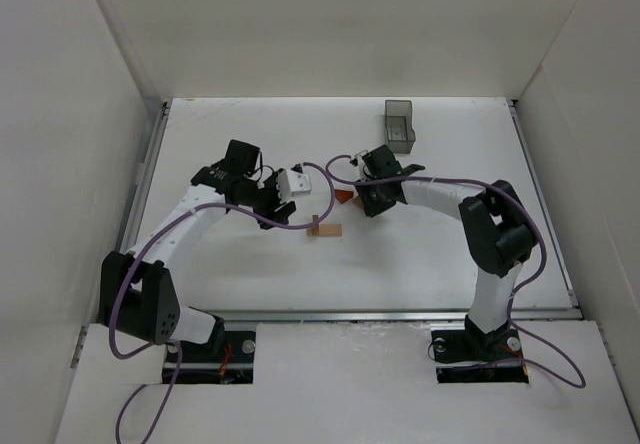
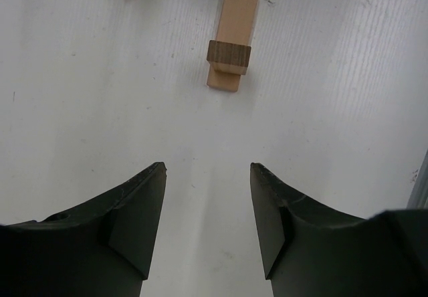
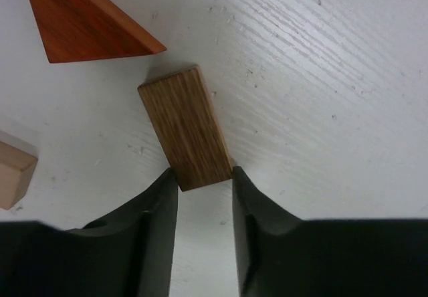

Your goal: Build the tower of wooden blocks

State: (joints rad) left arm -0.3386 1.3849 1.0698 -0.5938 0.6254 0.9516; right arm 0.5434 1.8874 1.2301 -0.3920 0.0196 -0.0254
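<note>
A pale tan block [image 1: 328, 231] lies flat mid-table with a small darker block [image 1: 316, 223] on its left end. In the left wrist view, the long pale block [image 2: 235, 16] carries the darker piece [image 2: 229, 55]. My left gripper [image 2: 207, 170] is open and empty, short of this stack, and it shows in the top view [image 1: 283, 218]. My right gripper [image 3: 204, 176] pinches the near end of a brown wooden block [image 3: 187, 128] lying on the table, in the top view [image 1: 360, 200]. The orange triangular piece [image 3: 80, 19] lies just beyond it, also seen from above [image 1: 345, 196].
A translucent dark grey bin [image 1: 400, 124] stands at the back right of the table. White walls enclose the table on three sides. The end of a pale block [image 3: 15, 173] shows at the left of the right wrist view.
</note>
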